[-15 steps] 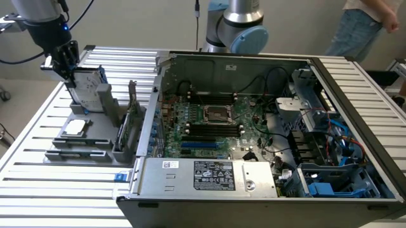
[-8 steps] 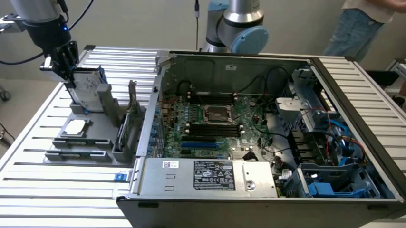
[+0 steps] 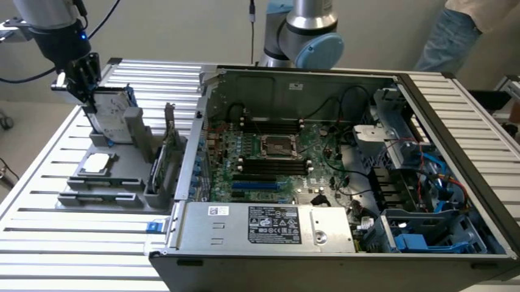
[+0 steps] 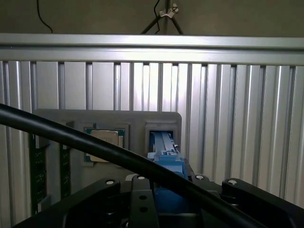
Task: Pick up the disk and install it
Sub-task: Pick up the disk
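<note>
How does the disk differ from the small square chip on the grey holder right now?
The disk stands on edge at the grey holder, clamped by the gripper; the chip lies flat in its recess, untouched. The disk is larger, rectangular and blue-framed; the chip is small, square, unframed. Both are silver.

You won't find a word or number you can read here. At lower middle of the exterior view, the dark label (image 3: 274,224) and small white sticker (image 3: 219,210) on the long grey metal box (image 3: 203,236) carry print too fine to make out. The same goes for the face of the disk (image 3: 112,112) at upper left.
</note>
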`<state>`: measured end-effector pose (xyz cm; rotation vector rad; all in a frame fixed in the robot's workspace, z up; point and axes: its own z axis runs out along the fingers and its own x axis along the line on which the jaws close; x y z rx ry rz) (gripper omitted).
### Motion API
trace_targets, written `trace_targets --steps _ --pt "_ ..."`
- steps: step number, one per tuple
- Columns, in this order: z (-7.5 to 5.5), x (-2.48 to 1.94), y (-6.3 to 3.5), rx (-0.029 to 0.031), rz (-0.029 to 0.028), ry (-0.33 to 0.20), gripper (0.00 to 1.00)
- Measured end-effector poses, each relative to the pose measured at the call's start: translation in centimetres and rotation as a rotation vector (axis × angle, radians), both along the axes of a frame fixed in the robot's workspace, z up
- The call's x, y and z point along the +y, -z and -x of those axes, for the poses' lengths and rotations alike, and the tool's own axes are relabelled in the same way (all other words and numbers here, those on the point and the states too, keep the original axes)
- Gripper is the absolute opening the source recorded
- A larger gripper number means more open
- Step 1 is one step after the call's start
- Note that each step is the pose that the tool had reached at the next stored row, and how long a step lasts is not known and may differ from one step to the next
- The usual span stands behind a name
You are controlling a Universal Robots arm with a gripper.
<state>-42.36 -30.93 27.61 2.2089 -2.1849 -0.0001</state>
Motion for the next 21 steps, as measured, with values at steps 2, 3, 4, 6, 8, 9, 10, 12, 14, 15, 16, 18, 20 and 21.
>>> trace_targets --steps 2,3,4,6,8,9,10,12,14,15,16,18,20,21 --pt "0.0 0.0 0.0 0.0001 0.0 0.0 0.33" --pt "0.0 0.0 0.0 0.0 0.0 0.0 0.33" --pt "0.0 0.0 0.0 0.0 0.0 0.0 0.33" --pt "0.0 0.0 0.0 0.0 0.0 0.0 0.33" --pt "0.0 0.0 0.0 0.0 0.0 0.0 0.33" --pt "0.0 0.0 0.0 0.0 0.0 0.0 0.33" --pt "0.0 0.0 0.0 0.0 0.0 0.0 0.33" --pt "0.0 0.0 0.0 0.0 0.0 0.0 0.33" --pt "0.0 0.0 0.0 0.0 0.0 0.0 0.33" --pt "0.0 0.0 -0.01 -0.0001 0.0 0.0 0.33" --pt "0.0 0.0 -0.08 0.0 0.0001 0.0 0.33" --pt "0.0 0.0 -0.67 0.0001 0.0 0.0 0.33" --pt "0.0 0.0 -1.55 0.0 0.0 0.0 0.33" --pt "0.0 0.0 -2.05 0.0 0.0 0.0 0.33"
